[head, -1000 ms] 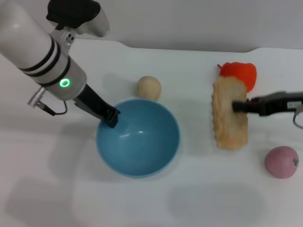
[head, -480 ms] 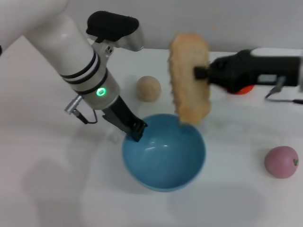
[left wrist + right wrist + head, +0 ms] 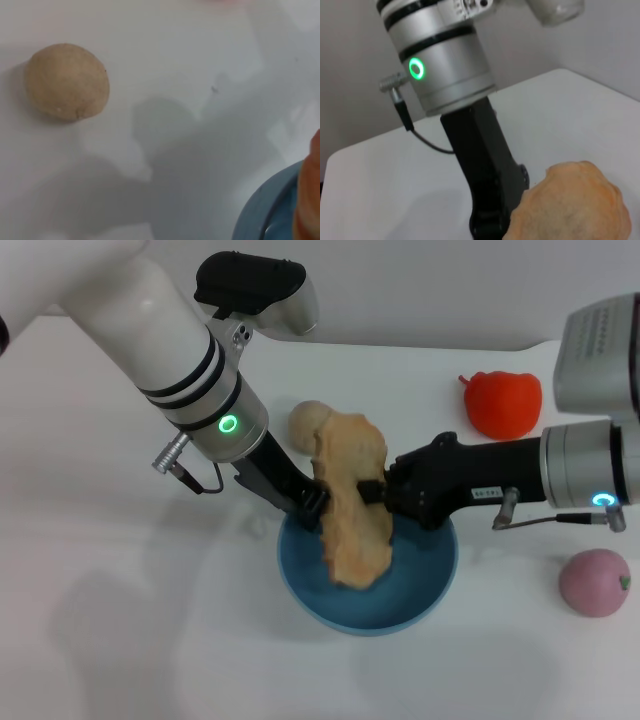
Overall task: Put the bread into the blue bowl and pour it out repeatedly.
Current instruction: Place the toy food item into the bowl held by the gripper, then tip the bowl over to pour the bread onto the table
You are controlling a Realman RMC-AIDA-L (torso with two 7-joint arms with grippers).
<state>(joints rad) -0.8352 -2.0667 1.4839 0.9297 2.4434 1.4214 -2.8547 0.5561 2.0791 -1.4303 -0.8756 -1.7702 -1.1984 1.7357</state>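
Head view: the right gripper [image 3: 372, 492] reaches in from the right side and is clenched on the bread [image 3: 352, 502], holding the loaf over the blue bowl [image 3: 432, 590]. The left gripper [image 3: 310, 508] comes in from the upper left and is clamped on the bowl's far-left rim, just beside the loaf. The bowl stands on the white table [image 3: 150, 640]. A beige ball [image 3: 305, 420] lies just behind the loaf, partly hidden by it. A red toy fruit [image 3: 505, 402] sits well apart toward the far right, and a pink toy fruit [image 3: 596, 582] lies to the right of the bowl.

Left wrist view: the ball [image 3: 67, 81] rests on the table, with a section of bowl rim [image 3: 260, 210] and the loaf's edge [image 3: 307, 200] at one corner.

Right wrist view: the loaf's crust [image 3: 570, 205] lies beside the left arm's dark finger [image 3: 487, 170]
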